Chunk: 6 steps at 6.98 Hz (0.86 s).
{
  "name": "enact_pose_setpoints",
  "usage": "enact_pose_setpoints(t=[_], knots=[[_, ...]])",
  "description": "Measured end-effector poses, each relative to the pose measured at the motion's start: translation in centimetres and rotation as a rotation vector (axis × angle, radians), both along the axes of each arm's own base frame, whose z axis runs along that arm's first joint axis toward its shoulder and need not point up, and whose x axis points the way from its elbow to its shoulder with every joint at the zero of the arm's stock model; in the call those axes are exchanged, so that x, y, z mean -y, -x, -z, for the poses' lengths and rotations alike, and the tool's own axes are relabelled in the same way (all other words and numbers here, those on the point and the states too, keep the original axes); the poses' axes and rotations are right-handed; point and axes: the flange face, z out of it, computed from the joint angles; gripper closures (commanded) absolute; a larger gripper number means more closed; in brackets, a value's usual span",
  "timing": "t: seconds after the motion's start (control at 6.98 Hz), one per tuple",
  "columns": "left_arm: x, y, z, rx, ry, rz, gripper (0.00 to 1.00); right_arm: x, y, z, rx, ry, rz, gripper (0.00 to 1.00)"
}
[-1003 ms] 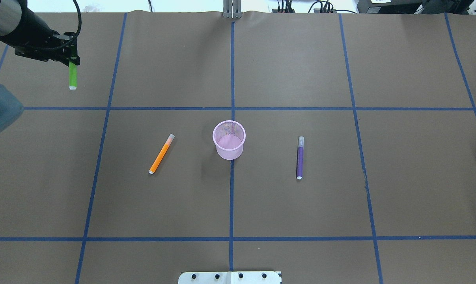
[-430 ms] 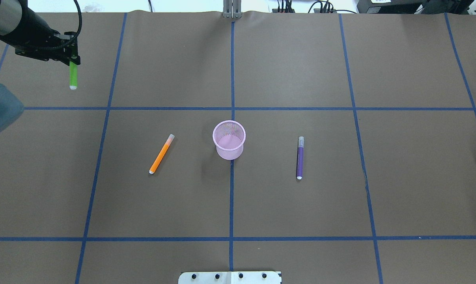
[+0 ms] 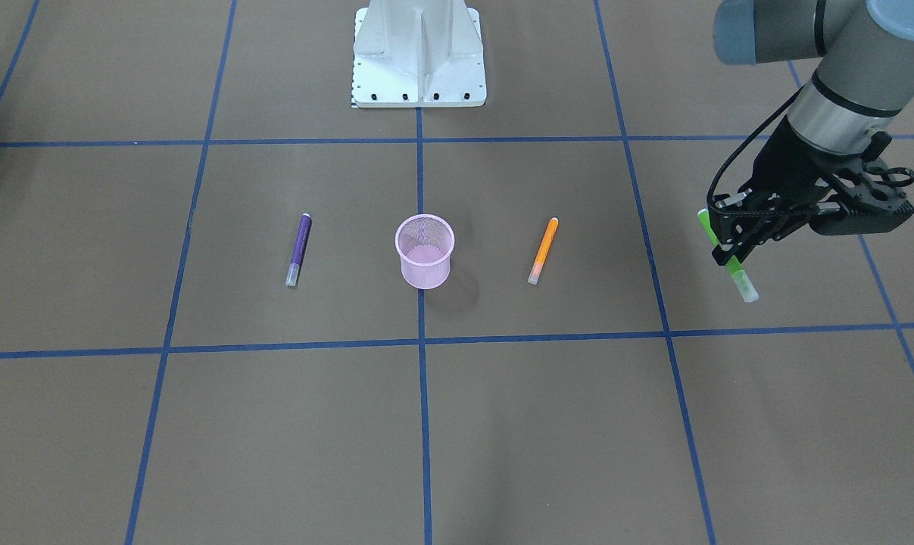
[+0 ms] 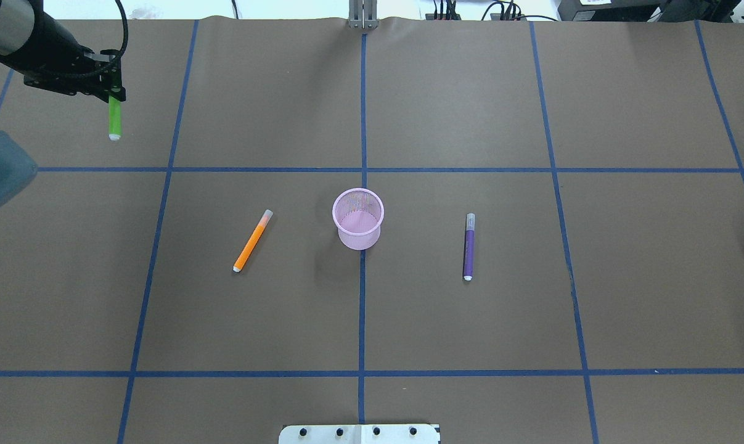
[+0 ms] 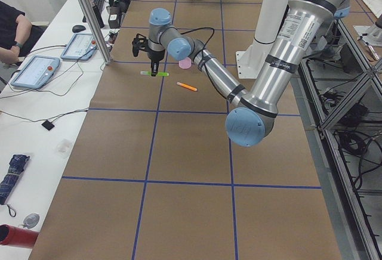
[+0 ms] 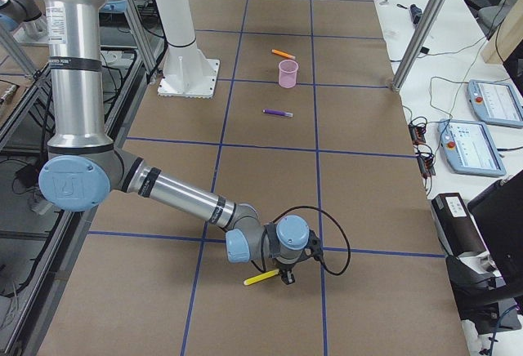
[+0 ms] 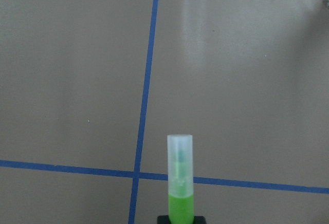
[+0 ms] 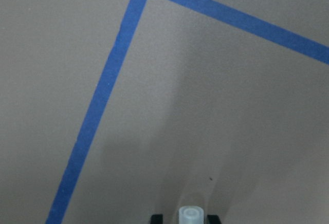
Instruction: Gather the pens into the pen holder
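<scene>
Fingers clamped on the green pen (image 3: 737,270), the left gripper (image 3: 728,248) hangs above the table (image 4: 470,123) near its long operators' edge. It is well apart from the pink pen holder (image 3: 425,272) at mid-table, where the orange pen (image 3: 544,250) and purple pen (image 3: 299,248) lie to either side. The carry looks best done high, over the orange pen, with the green pen turned end-down, centred on the rim and lowered inside before the fingers part; the light mesh holder would likely tip if nudged. Toward the table's right end, the right gripper (image 6: 285,275) sits at the yellow pen (image 6: 260,278); its fingers are closing but not yet clamped.
</scene>
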Motion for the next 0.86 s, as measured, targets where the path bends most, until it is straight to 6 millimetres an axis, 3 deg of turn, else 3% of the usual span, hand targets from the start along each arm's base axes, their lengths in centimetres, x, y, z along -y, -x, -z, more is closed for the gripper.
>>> enact_pose_setpoints(t=[0.43,0.86], knots=[[0.1,-0.1,0.9,0.001,0.005,-0.001,1.00,-0.1,0.0,-0.1,0.001,0.003,0.000,1.00],[0.4,-0.2,3.1,0.002,0.013,0.019,1.00,1.6,0.4,3.1,0.064,-0.037,-0.010,1.00]])
